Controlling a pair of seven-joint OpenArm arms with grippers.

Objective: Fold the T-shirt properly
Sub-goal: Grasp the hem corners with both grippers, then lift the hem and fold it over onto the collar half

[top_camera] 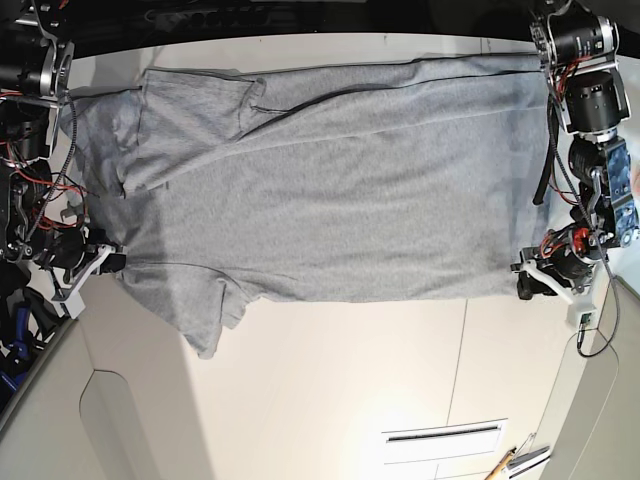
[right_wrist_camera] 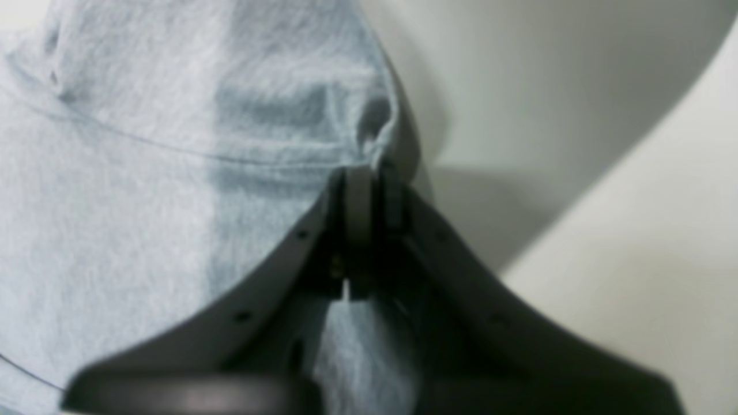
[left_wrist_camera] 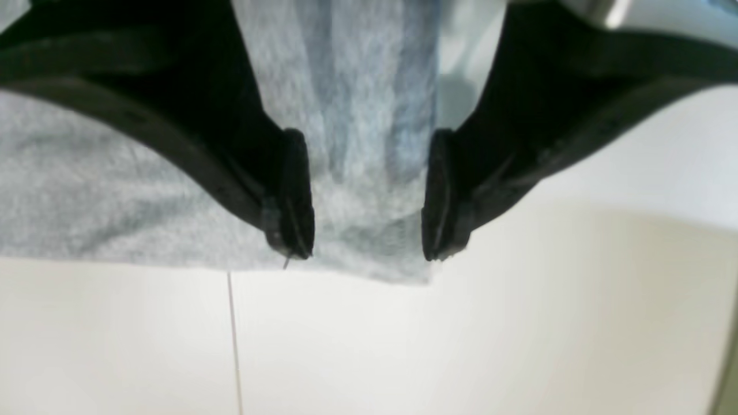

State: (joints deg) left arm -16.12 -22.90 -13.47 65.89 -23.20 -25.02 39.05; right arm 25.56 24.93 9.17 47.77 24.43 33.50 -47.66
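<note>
Across the far half of the table (top_camera: 330,390), the T-shirt (top_camera: 330,190) is lying spread flat, plain side up, soft and limp, so it looks likely to sag and crease unless lifted by a hem or seam at two corners together. At its left end the right gripper (right_wrist_camera: 369,184) is pinching the shoulder edge tight. At the right end the left gripper (left_wrist_camera: 369,196) is reaching low with jaws spread wide astride the hem corner, gripping nothing.

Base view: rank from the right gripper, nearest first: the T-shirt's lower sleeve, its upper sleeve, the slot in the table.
From the right gripper, at the view's left edge:
1. lower sleeve: close by, just right of it and below.
2. upper sleeve: farther, up toward the top edge.
3. table slot: farthest, across at the bottom right.
</note>
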